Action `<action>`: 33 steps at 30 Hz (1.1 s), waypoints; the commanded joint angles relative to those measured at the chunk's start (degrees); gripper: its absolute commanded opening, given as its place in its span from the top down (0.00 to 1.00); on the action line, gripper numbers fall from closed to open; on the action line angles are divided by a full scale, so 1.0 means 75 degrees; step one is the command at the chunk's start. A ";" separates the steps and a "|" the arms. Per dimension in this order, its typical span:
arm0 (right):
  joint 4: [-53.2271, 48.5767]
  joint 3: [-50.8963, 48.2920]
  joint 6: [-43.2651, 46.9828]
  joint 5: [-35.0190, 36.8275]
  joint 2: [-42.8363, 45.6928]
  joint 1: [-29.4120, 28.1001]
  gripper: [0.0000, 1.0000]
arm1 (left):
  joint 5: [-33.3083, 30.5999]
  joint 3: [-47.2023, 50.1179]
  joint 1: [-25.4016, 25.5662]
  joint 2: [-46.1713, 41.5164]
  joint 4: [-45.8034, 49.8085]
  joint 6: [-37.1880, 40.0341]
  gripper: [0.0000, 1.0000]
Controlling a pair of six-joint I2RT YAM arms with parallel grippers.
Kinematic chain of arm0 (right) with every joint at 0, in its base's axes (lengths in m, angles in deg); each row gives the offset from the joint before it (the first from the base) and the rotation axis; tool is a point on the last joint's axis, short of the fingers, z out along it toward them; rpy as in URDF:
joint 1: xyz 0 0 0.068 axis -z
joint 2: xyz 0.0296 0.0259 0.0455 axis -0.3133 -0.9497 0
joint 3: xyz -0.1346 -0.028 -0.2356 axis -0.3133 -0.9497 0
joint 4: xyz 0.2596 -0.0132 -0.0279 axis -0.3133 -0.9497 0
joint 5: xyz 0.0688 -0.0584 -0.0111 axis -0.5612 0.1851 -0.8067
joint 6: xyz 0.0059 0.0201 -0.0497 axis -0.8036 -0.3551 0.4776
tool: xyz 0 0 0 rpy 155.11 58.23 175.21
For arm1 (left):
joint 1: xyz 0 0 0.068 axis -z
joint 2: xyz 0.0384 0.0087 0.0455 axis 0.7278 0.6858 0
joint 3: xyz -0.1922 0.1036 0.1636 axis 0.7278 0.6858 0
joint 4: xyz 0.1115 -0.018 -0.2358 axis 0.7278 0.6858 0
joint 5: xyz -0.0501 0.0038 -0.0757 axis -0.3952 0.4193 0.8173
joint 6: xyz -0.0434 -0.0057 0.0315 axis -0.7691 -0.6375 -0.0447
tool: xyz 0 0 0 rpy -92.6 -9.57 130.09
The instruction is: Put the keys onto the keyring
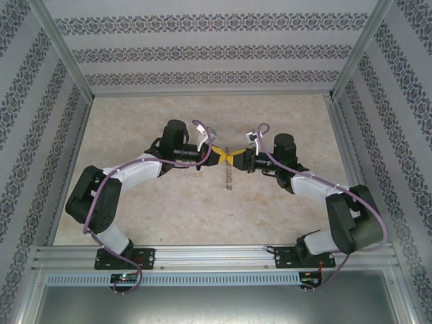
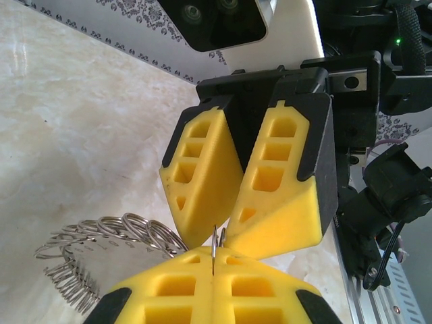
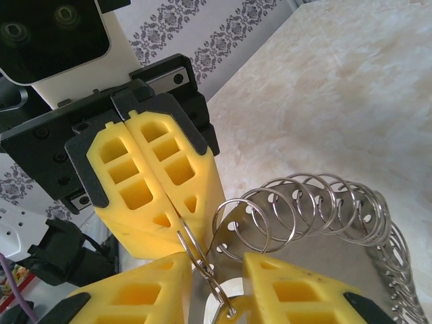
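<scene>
Top view: left gripper, right gripper tip to tip; large thin grey metal keyring dangling at 6 o'clock.
Left wrist: left pinched shut on keyring wire; thin hold, could slip.
Right wrist: right jaws partly apart around thin wire loop, grip impossible to tell; could drop. Ring fringe at 3 o'clock crowding, could snag.

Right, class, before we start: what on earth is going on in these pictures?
Two robot arms meet above the table, working one keyring between them. The left gripper is shut on a thin wire loop of it. The right gripper has its yellow fingers slightly apart around the same loop; whether they grip it is unclear. The remaining rings trail away from the fingers.
</scene>
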 commanded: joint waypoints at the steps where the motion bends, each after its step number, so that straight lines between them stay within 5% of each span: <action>1: 0.0057 0.0264 0.0007 -0.0059 0.0094 0.0050 0.74 | 0.0262 -0.0113 0.0029 -0.0078 -0.0316 0.0024 1.00; 11: -0.0470 0.0434 0.0276 -0.0131 0.0097 0.0096 1.00 | 0.0200 -0.0288 0.0040 -0.0084 0.0073 0.0107 1.00; 13: -0.0868 0.0560 0.0519 -0.0111 0.0142 0.0168 1.00 | 0.0171 -0.0511 0.0002 -0.0135 0.0674 0.0389 0.91; 20: -0.4095 0.1874 0.2713 0.0072 0.0339 0.0332 1.00 | 0.0255 -0.1377 -0.0390 -0.0503 0.2617 0.1451 0.71; 27: -0.7487 0.3879 0.4907 0.0703 -0.0179 -0.0261 1.00 | 0.0938 -0.3296 -0.0582 0.0258 0.6089 0.3207 0.68; 33: -1.0247 0.5892 0.6535 0.2348 -0.1309 -0.0970 1.00 | 0.1280 -0.4116 -0.0830 0.0731 0.7490 0.4063 0.69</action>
